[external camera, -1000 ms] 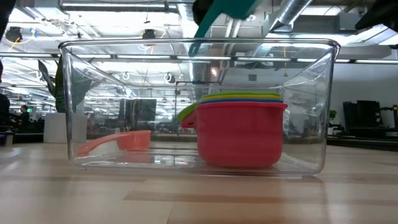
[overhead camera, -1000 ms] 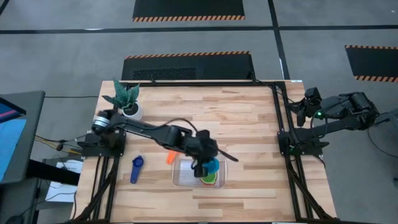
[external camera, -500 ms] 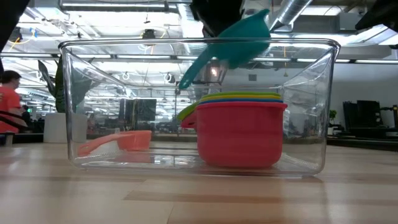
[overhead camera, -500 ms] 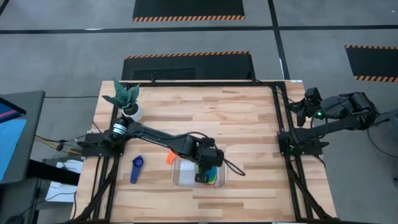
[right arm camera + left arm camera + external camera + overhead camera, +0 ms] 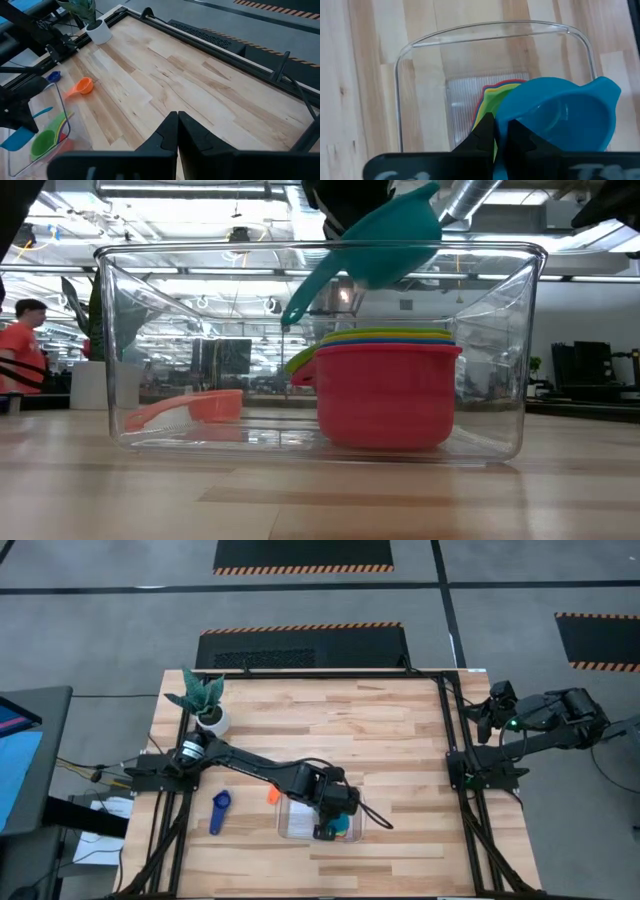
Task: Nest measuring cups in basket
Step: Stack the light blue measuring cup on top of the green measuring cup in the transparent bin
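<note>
Clamped on the light blue cup's (image 5: 560,120) handle, left gripper (image 5: 499,137) hovers over the basket (image 5: 407,50) near the table's front edge; right gripper (image 5: 177,131) pinched shut, parked off the right edge.

You are seeing clear glossy plastic basket (image 5: 120,340), smooth matt plastic cups, e.g. red cup (image 5: 385,395), on pale wood table (image 5: 400,730).

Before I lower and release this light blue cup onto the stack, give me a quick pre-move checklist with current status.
1. Left gripper shut on the light blue cup: ok.
2. Cup held above the nested stack, not touching it: ok.
3. Cup level: not ok, it is tilted with the handle pointing down.
4. Basket upright on the table: ok.
5. Right gripper parked off the table's side, clear of the basket: ok.
6. Orange cup and navy cup outside the basket: ok.
</note>
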